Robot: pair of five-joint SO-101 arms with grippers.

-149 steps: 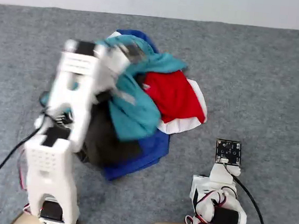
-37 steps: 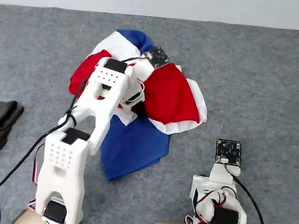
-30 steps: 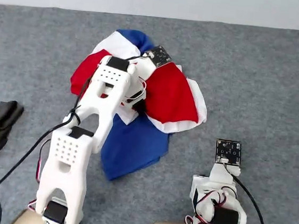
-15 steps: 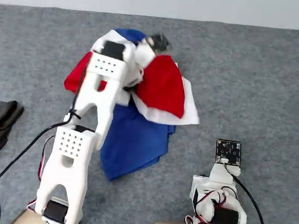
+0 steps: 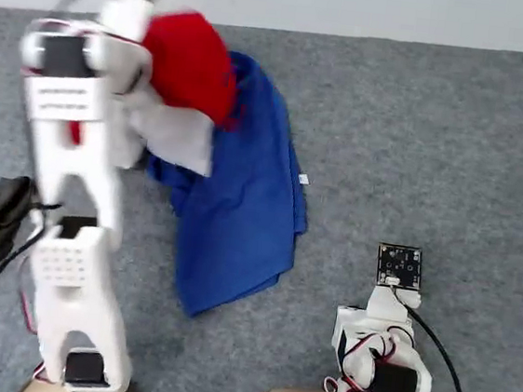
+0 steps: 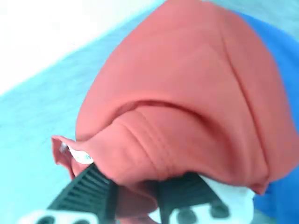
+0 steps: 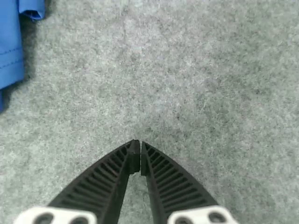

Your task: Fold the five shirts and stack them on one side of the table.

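1. The red-and-white shirt (image 5: 189,62) is clamped, bunched, between the fingers of the left gripper (image 6: 135,193) and held up at the table's (image 5: 434,158) far left.
2. The blue shirt (image 5: 241,213) is spread on the table just beside it.
3. The right gripper (image 7: 140,158) is pressed closed over bare table, near the blue shirt's corner.

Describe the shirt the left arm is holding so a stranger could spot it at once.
On the grey table, find the tall white left arm. Bunched in its hand, lifted off the surface, hangs the red-and-white shirt. It is the only red garment and the only one held up; the blue shirt beside it lies on the table.
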